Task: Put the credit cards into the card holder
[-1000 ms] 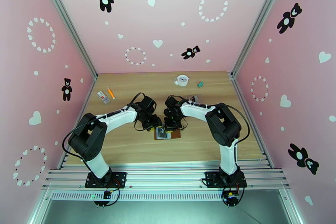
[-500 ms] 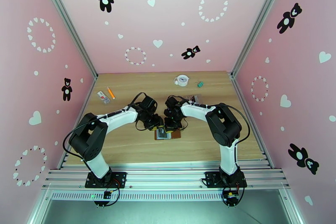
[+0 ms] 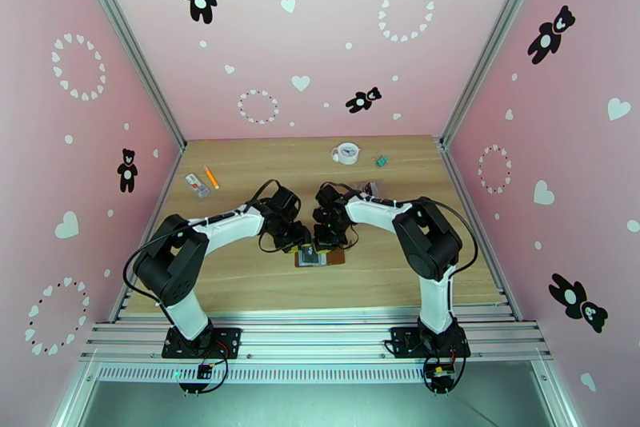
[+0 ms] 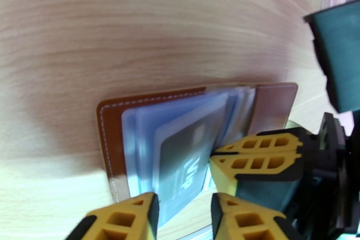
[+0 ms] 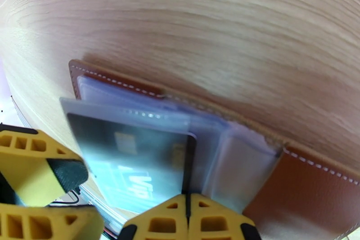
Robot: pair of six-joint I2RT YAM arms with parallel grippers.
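The card holder [image 3: 334,257] lies open on the table, brown leather [image 4: 108,142] with clear sleeves fanned out [image 5: 310,187]. A dark credit card [image 4: 182,164] marked VIP lies partly inside one sleeve [image 5: 130,155]. My left gripper [image 3: 298,243] is open at the holder's left end [image 4: 182,202]. The card's near end sits between its fingers, and one black pad [image 5: 67,174] is at the card's edge. My right gripper [image 3: 326,245] is shut, its tips [image 5: 186,202] pressed on the sleeves beside the card [image 4: 215,155].
A clear plastic pouch [image 3: 372,186] lies behind the right arm. A white round object [image 3: 346,153] and a small green item [image 3: 382,159] sit at the back. An orange pen [image 3: 211,177] and a small white packet [image 3: 197,185] lie at the far left.
The left wrist has shifted slightly to the front and to the right. The card holder and the right gripper have stayed in place.
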